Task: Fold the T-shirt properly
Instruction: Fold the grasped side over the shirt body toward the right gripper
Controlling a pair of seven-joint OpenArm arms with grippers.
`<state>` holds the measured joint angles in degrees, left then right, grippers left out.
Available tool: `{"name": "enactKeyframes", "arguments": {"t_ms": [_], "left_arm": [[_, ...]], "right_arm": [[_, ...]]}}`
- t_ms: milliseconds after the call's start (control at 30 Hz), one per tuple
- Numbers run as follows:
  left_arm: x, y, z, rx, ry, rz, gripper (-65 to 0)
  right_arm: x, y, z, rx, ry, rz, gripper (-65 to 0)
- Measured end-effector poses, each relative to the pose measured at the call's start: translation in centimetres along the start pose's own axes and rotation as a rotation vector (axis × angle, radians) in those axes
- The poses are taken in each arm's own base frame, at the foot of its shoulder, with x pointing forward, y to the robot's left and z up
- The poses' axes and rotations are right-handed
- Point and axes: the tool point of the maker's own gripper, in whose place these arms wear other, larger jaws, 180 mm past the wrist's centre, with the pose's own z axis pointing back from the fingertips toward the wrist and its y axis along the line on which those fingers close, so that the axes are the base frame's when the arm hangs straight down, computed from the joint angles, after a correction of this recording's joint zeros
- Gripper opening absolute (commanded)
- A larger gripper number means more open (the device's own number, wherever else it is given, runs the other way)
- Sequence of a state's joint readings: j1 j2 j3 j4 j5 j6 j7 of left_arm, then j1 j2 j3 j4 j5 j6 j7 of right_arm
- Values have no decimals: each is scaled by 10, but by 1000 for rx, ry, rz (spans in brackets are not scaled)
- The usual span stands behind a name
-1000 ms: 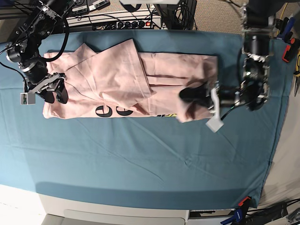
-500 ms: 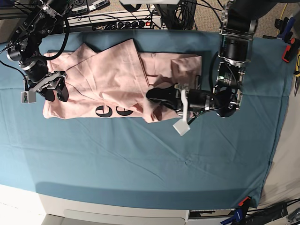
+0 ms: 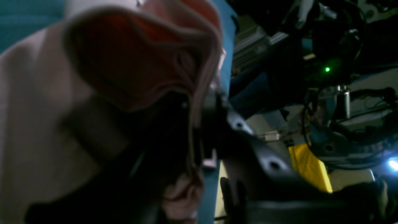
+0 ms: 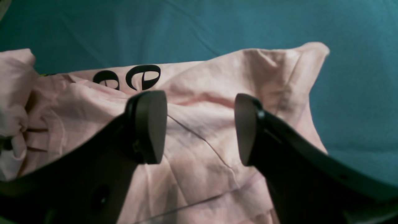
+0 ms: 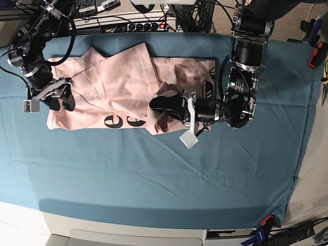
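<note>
lettering "ee" shows on t-shirt [image 5: 123,82]; left tool [image 5: 163,104] grips it, right tool [image 4: 199,127] gapes.

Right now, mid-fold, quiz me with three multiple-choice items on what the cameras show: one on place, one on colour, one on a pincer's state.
1. The right pincer hovers over:
A. the T-shirt
B. bare table cloth
C. cables

2. The lettering on the shirt is:
A. red
B. black
C. white

3. The left pincer is:
A. wide open, clear of the shirt
B. out of view
C. shut on a bunched fold of the shirt

Answers: 1 A, pink fabric fills the gap between its fingers; 2 B, dark rounded letters show at the shirt's edge; 3 C, cloth wraps its tip in the left wrist and base views.
</note>
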<state>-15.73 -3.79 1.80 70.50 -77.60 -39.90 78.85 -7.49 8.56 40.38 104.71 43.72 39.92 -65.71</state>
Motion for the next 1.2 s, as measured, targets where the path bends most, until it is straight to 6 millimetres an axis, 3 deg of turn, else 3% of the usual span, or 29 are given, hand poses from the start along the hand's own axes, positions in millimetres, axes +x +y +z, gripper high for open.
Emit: {"name": "enactKeyframes", "arguments": {"t_ms": [300, 767, 1000, 1200], "left_arm": [[-9, -3, -7, -19, -3, 26, -650], [-4, -4, -21, -8, -22, 19, -650], [-18, -7, -33, -26, 36, 32, -650], [-18, -3, -36, -1, 32, 20, -650]], "right_arm": [[0, 0, 0, 0, 0, -1, -304], [0, 0, 0, 0, -3, -1, -304], [1, 0, 0, 0, -4, -1, -304], [1, 0, 0, 0, -4, 0, -304]]}}
